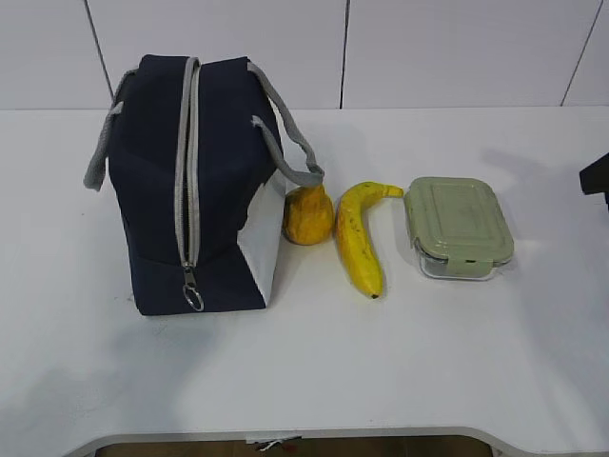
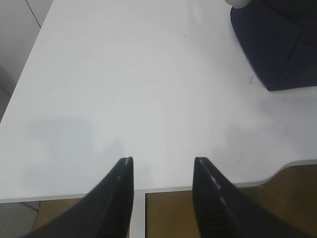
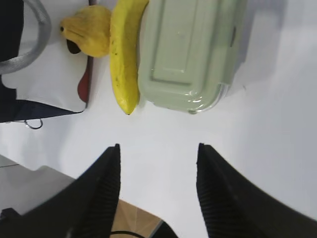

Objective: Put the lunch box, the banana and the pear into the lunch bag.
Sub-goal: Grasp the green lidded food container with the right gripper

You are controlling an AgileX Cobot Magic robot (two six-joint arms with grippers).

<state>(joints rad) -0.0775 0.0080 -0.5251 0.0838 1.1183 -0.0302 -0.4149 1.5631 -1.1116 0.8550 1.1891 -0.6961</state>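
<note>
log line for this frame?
lunch bag: zipped | pear, banana, lunch box: on table | left gripper, right gripper: open, empty

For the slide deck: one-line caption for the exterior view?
Zipped navy lunch bag stands left of the pear, banana and green-lidded lunch box on a white table.

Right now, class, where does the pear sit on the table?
In the exterior view the pear sits near the middle of the table, tucked against the lunch bag on its left, with the banana on its right.
</note>
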